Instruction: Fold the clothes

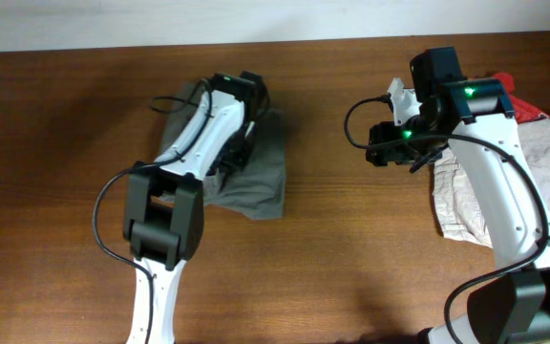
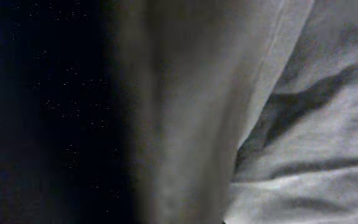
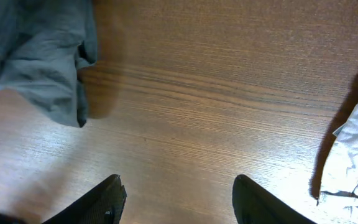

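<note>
brown wooden table (image 1: 351,277); pale wall (image 1: 113,19), perhaps.

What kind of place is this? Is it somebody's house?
Probably a robot lab or workshop, not a home, though the room itself is out of view. A left arm and a right arm work over a plain wooden table, with olive-grey shorts and paler shorts laid out on it.

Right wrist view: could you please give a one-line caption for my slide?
Open jaws above the wooden table, olive-grey shorts at upper left, paler beige shorts at right edge.
</note>
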Motion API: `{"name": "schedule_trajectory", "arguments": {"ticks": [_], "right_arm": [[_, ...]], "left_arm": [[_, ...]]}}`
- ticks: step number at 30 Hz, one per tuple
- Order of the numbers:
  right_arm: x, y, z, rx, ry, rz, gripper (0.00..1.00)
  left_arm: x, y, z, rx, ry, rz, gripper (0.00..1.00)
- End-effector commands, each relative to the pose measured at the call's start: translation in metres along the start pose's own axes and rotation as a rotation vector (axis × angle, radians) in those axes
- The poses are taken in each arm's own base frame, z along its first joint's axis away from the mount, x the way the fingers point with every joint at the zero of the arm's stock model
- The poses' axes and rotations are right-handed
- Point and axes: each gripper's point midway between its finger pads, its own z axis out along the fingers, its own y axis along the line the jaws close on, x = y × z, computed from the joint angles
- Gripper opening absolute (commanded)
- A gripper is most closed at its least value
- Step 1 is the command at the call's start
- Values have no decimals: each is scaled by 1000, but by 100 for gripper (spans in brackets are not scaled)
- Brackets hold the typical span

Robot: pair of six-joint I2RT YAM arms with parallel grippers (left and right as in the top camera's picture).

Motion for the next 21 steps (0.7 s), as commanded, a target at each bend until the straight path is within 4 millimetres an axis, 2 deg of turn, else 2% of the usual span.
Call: {"name": "schedule_trajectory", "arguments": {"ticks": [1, 5, 8, 11, 21], "right_arm": [[0, 2, 0, -10, 1, 6, 61], [0, 2, 0, -10, 0, 6, 61], [0, 2, 0, -10, 0, 6, 61], [-1, 2, 0, -10, -3, 5, 61], [0, 2, 0, -10, -1, 6, 61]], "left_arm": [[-18, 16, -57, -22, -159, -39, 0], [-24, 10, -93, -21, -233, -25, 0], [-25, -5, -94, -23, -239, 5, 0], [-29, -27, -83, -26, -228, 50, 0], [-45, -76, -27, -44, -172, 37, 0]]}}
